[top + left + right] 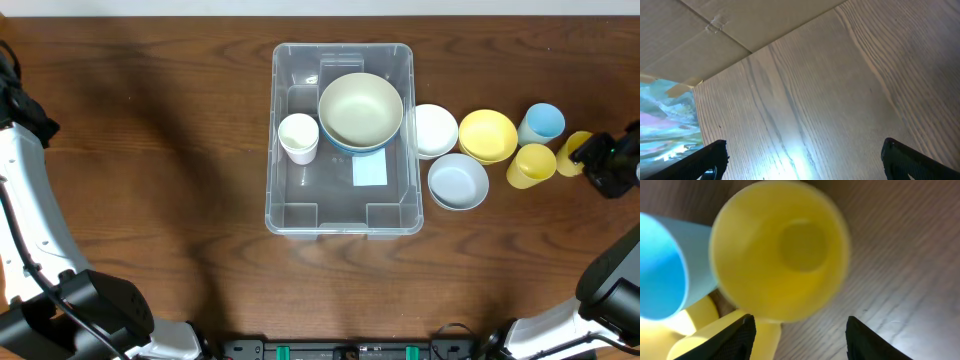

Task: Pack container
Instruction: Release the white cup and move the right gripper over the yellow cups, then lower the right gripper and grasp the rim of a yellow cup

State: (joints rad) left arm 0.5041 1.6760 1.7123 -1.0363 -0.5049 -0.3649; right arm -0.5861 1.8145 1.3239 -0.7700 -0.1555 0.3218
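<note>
Clear container mid-bench, partly filled, with bowls and cups lined up on its right.
Overhead: the container (290, 212) sits at the middle of the brown wooden bench (150, 150); inside it a cream bowl (361, 108) rests on a blue bowl, a white cup (298, 137) stands beside them, and a light blue label (369, 170) shows on the bottom; to its right sit a white bowl (435, 130), a yellow bowl (487, 135), a grey-blue bowl (458, 181), a blue cup (541, 124) and a near yellow cup (531, 165); the right claw (592, 155) is beside the outer yellow cup (571, 153). Left wrist: the left claw (805, 165) is spread wide over bare wood. Right wrist: the right claw's fingers stand apart, gripping nothing; the blurred outer yellow cup's mouth lies just ahead.
</note>
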